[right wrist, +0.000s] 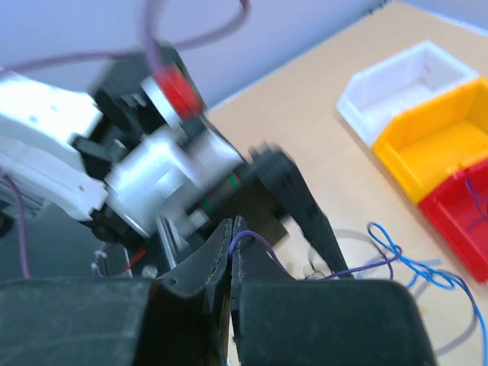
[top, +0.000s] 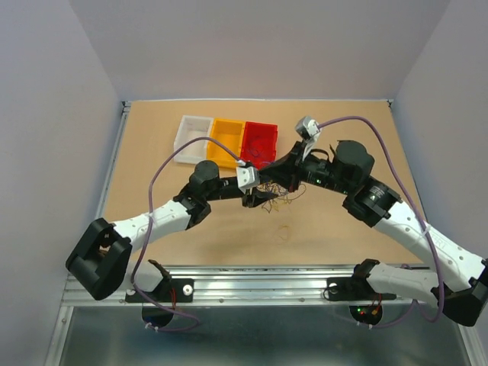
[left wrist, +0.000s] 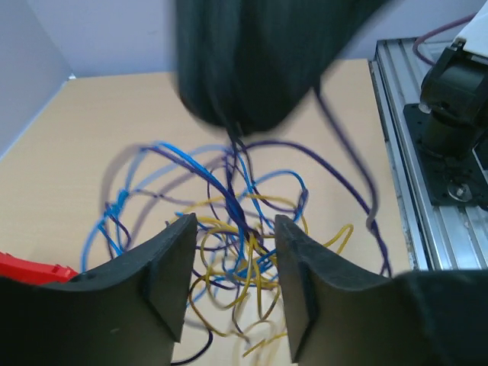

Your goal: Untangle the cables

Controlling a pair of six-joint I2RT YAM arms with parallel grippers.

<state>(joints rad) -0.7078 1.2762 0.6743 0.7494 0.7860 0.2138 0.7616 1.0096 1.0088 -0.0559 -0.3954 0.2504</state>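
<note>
The cables [left wrist: 236, 229] form a loose tangle of thin yellow, blue and purple strands on the tan table, seen in the top view as cables [top: 280, 197] between the two grippers. My left gripper [left wrist: 232, 263] stands open, its jaws on either side of the yellow and blue loops without touching them. My right gripper [right wrist: 231, 245] is shut on a purple strand [right wrist: 255, 242] and shows as a dark blurred right gripper [left wrist: 252, 69] holding strands up above the tangle. From above, the left gripper [top: 256, 200] and right gripper [top: 271, 180] nearly meet.
A white bin [top: 192, 133], a yellow bin [top: 226, 140] and a red bin [top: 259, 142] stand in a row just behind the grippers. One pale loop of wire [top: 284, 231] lies alone nearer the front. The aluminium rail [top: 259, 284] runs along the near edge.
</note>
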